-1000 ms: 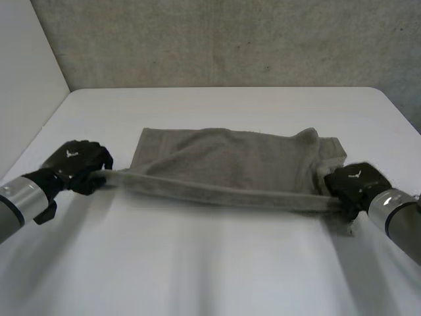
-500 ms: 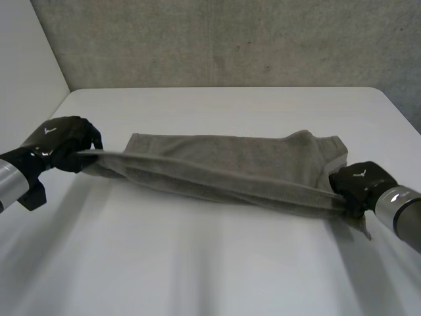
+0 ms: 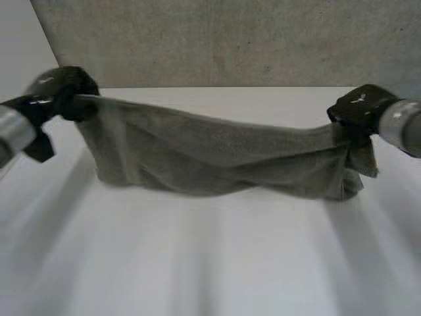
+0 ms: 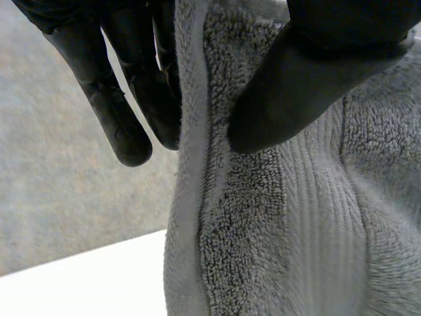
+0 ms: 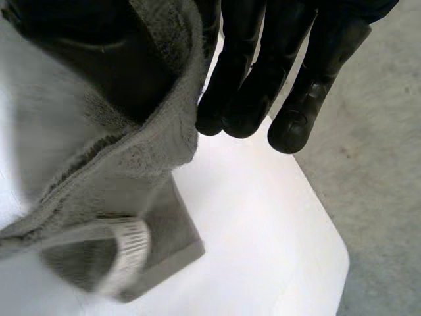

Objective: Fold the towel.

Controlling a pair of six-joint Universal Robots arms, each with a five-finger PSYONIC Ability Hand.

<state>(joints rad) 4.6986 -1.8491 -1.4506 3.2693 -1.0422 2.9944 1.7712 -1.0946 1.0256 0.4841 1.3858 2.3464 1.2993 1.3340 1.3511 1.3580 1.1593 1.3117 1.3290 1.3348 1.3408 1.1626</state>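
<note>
A grey towel [image 3: 217, 158] hangs stretched between my two hands above the white table [image 3: 217, 263], its lower edge sagging to the tabletop. My left hand [image 3: 62, 92] is shut on the towel's left upper corner. In the left wrist view the thumb [image 4: 309, 79] presses the towel [image 4: 263, 217] against the fingers [image 4: 125, 125]. My right hand [image 3: 362, 108] is shut on the right upper corner. Seen from the right wrist, the towel [image 5: 99, 191] is pinched between thumb and fingers [image 5: 289, 99], and a loose corner with a white label [image 5: 131, 247] dangles below.
A grey wall [image 3: 230, 39] rises behind the table's far edge. The table's right edge [image 5: 329, 224] drops to a grey floor. Bare tabletop lies in front of the hanging towel.
Both hands have risen and moved away from me, lifting the towel's near edge off the table. The towel went from lying flat to hanging as a curtain.
</note>
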